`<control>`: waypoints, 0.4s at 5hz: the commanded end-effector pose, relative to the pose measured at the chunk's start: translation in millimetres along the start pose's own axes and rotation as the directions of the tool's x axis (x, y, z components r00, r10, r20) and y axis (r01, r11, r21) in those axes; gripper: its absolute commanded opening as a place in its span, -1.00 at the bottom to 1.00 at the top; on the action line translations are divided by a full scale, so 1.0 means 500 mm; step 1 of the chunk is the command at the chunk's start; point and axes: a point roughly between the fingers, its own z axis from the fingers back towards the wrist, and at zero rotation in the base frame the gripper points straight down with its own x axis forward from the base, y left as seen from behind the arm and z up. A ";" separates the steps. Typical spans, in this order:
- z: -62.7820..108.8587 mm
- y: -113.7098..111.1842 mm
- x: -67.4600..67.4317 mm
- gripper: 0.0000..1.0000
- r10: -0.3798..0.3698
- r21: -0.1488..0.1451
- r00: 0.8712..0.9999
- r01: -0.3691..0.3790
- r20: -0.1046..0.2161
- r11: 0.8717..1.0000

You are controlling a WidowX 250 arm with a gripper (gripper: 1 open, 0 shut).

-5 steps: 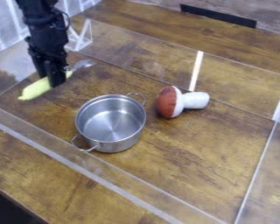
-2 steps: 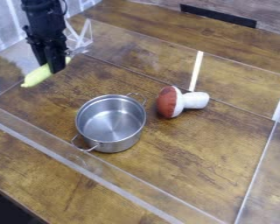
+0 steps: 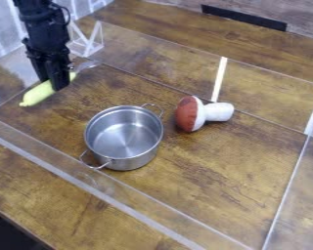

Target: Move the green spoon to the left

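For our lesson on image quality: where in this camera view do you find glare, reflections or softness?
Camera view: soft and low in detail all over; pale glare along the clear tray's edges; the steel pot mirrors light inside its bowl; the black gripper reads as a dark mass against the green spoon; the mushroom toy casts little shadow.

Table (image 3: 238, 59): you have a brown wooden top, ringed by low clear walls.
Pot (image 3: 124, 136): your steel pot stands upright near the middle, toward the near side.
Mushroom toy (image 3: 196, 113): it lies on its side just right of the pot.
Green spoon (image 3: 44, 90): far left; you cannot tell if it touches the wood.
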 end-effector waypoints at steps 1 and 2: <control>0.042 0.018 -0.007 -1.00 0.078 0.014 0.995 -0.079 0.057 0.997; 0.042 0.017 -0.010 -1.00 0.138 -0.009 0.989 -0.138 0.058 0.990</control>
